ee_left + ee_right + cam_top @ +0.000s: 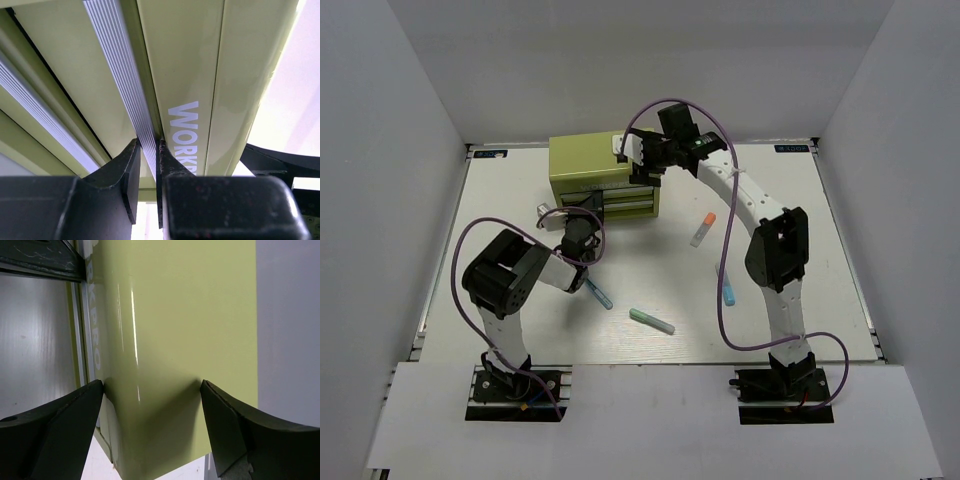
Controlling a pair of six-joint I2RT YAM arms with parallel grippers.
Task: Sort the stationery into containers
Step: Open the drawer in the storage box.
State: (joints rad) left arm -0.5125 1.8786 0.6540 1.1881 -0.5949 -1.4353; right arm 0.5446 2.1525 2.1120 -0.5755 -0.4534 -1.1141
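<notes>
Upper centre of the top view: olive-green cabinet point(585, 160) on the white table point(800, 200), drawer fronts facing the lower edge of the frame.

Left gripper point(585, 215) at the left part of those drawer fronts. In the left wrist view, same gripper point(148, 165) at lower centre, fingers point(131, 175) drawn almost together, pinching the ribbed silver handle point(125, 85) that runs up the frame along a drawer. White lettering point(184, 130) just right of the pinch.

Right gripper point(638, 150) at the cabinet's upper right corner. In the right wrist view, same gripper point(152, 390) with fingers point(60, 425) spread wide, one at lower left and one at lower right, a plain green face of the cabinet point(190, 315) filling the frame between and beyond them. Cannot tell whether the tips touch that face.

Four pens loose on the table, all apart from the cabinet:
- clear pen with orange cap point(703, 228), right of the drawers
- light blue pen point(728, 293), lower right, beside the right arm
- mint green pen point(651, 320), lower centre
- thin blue pen point(598, 294), lower left of centre, just beside the left arm.
</notes>
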